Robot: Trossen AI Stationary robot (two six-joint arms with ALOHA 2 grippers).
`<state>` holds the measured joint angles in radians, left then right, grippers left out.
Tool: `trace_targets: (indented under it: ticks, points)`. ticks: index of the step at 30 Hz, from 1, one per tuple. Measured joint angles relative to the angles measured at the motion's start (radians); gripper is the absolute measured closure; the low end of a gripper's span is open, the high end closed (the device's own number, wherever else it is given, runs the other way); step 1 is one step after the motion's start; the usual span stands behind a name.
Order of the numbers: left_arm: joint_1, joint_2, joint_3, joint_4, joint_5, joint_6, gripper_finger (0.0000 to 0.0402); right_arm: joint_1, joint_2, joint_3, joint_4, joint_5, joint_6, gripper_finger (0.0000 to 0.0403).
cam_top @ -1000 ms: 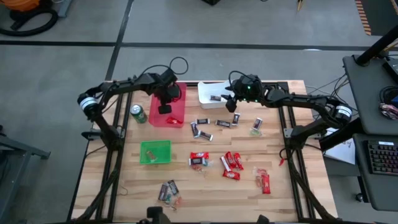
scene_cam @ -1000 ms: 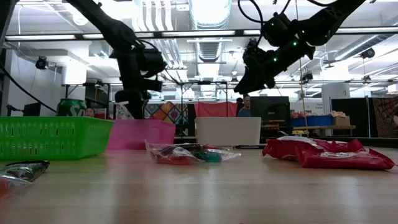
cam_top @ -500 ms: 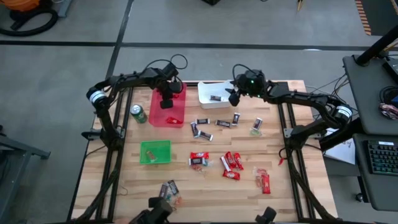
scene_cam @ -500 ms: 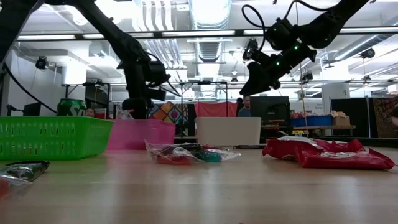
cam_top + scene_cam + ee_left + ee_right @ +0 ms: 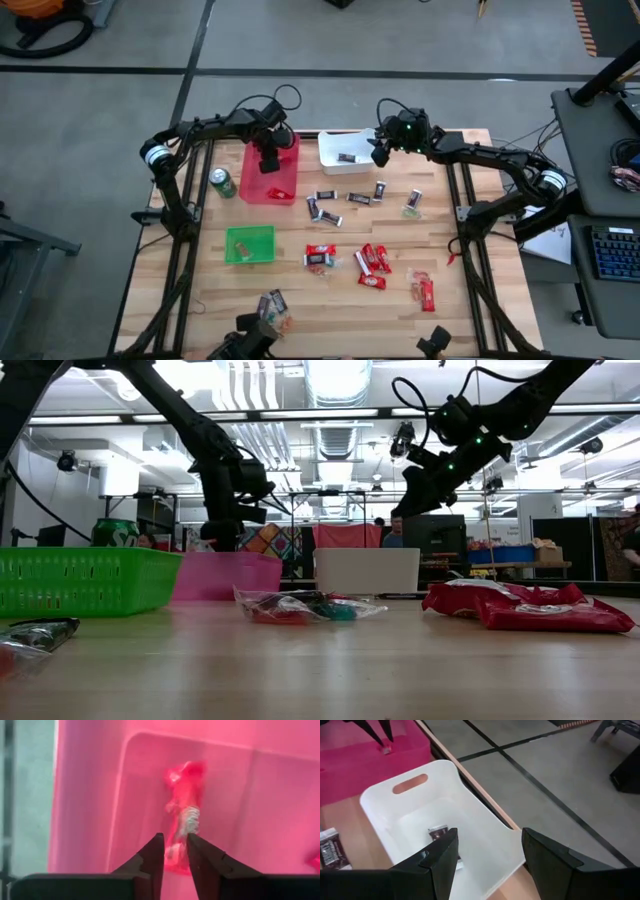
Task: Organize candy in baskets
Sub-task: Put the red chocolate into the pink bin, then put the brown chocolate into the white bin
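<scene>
My left gripper hangs over the long red basket, letting go of a red-wrapped candy. Another red candy lies at that basket's near end. My right gripper is open and empty, high above the white basket, which holds one dark mini bar. The green basket stands near the table's left side. Loose candy lies on the table: dark mini bars, red bars and mixed pieces. My left gripper is releasing the red-wrapped candy from between its two fingertips, coming from above and pointing down. The candy is below the fingers inside the red basket. Whether its lower end touches the basket floor, I cannot tell.
A green soda can stands left of the red basket. More red bars lie toward the near right corner, and a silver piece lies right of centre. The table's far edge runs just behind the red and white baskets.
My right gripper has shifted a little toward the table's far edge, still by the white basket, staying open. My left gripper has shifted a little toward the table's far edge over the red basket, letting go of the candy.
</scene>
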<state>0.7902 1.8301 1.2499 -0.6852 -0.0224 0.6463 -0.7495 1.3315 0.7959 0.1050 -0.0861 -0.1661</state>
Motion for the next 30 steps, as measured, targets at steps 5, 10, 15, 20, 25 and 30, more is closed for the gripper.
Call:
trace_targets:
  ticks: [5, 10, 15, 20, 25, 30]
  points:
    - [0.0, -0.01, 0.0, -0.017, -0.017, 0.0, 0.0283, -0.024, 0.0, 0.0, -0.012, 0.0, 0.009, 0.0193]
    - [0.0, -0.066, -0.001, -0.112, 0.11, -0.085, 0.0272, -0.059, 0.0, 0.002, -0.021, -0.024, 0.118, 0.0193]
    - [-0.008, -0.132, -0.005, -0.121, 0.449, -0.227, 0.0286, -0.098, 0.001, 0.024, -0.021, -0.23, 0.277, 0.0193]
    - [-0.062, -0.148, -0.073, -0.157, 0.484, -0.263, 0.0318, -0.1, 0.002, 0.029, -0.022, -0.288, 0.243, 0.0193]
    - [-0.127, -0.148, -0.147, -0.155, 0.42, -0.244, 0.0362, -0.098, 0.002, 0.022, -0.023, -0.288, 0.146, 0.0193]
    - [-0.133, -0.156, -0.16, -0.153, 0.32, -0.237, 0.0397, -0.046, 0.0, 0.022, -0.023, -0.288, 0.071, 0.0193]
